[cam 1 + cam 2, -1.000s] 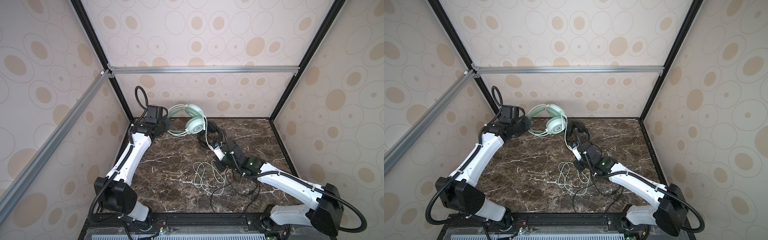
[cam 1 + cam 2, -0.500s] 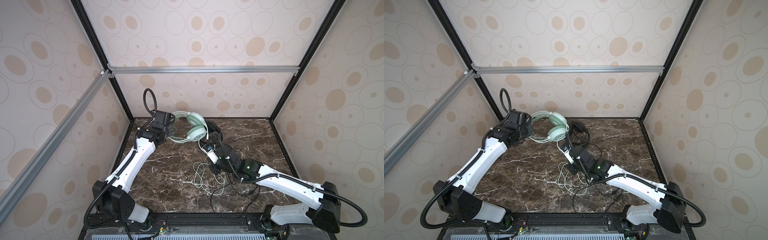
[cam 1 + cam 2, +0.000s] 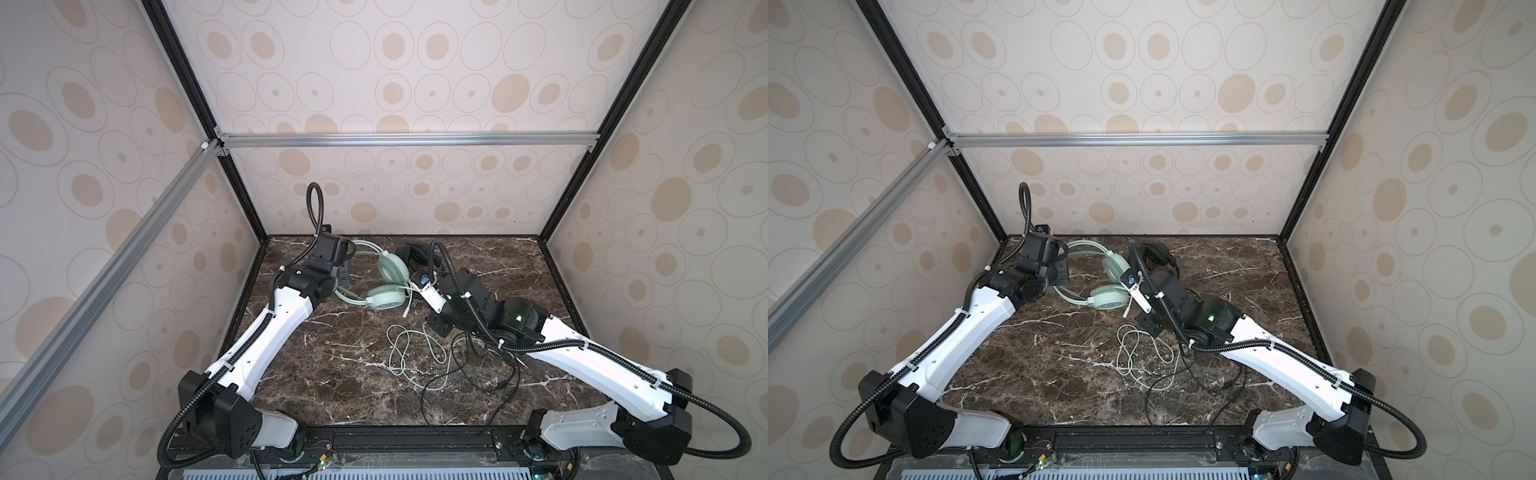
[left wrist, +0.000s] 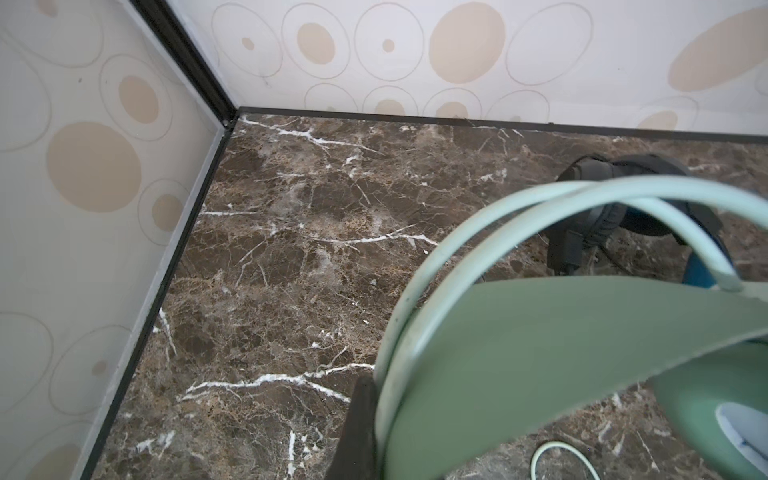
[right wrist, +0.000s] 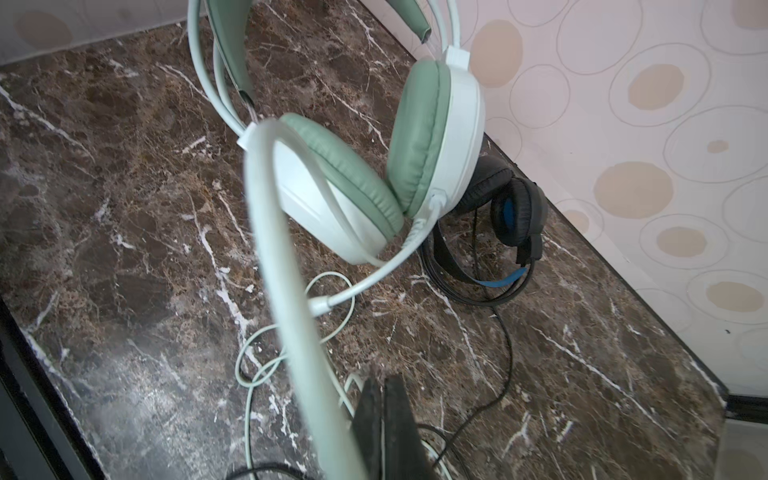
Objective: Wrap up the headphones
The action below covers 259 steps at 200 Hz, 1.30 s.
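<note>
Headphones of the pale mint-green type [image 3: 384,286] occupy the upper centre of both top views. The left gripper [image 3: 344,272] is clenched on the headband [image 4: 519,216], having moved and tilted the set. The right gripper [image 5: 382,388] is closed on the whitish-green cable [image 5: 286,266], which bows in a slack arc toward the ear cups, presumably so it can be led round the set. Most of this cable lies in loose loops at lower centre, so wrapping is judged barely begun. The black headset [image 5: 517,208] rests just behind, near the back wall. Its black cable [image 5: 508,357] crosses the loops, so snagging is a risk.
</note>
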Tool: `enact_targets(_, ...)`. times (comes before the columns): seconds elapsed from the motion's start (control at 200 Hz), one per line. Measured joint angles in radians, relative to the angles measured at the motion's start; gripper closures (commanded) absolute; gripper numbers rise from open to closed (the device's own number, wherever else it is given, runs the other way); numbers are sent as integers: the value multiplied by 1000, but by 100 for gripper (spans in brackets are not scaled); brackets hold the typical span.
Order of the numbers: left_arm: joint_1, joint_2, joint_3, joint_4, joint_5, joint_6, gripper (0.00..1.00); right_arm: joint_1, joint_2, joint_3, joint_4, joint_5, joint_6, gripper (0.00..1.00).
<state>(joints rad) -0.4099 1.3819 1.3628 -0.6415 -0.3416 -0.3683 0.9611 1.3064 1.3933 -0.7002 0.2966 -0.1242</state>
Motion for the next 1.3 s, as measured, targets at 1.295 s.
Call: enact_targets(1.295,-1,-208,-179,259,603,117,100,-392,340,338,37,-443,-1,72)
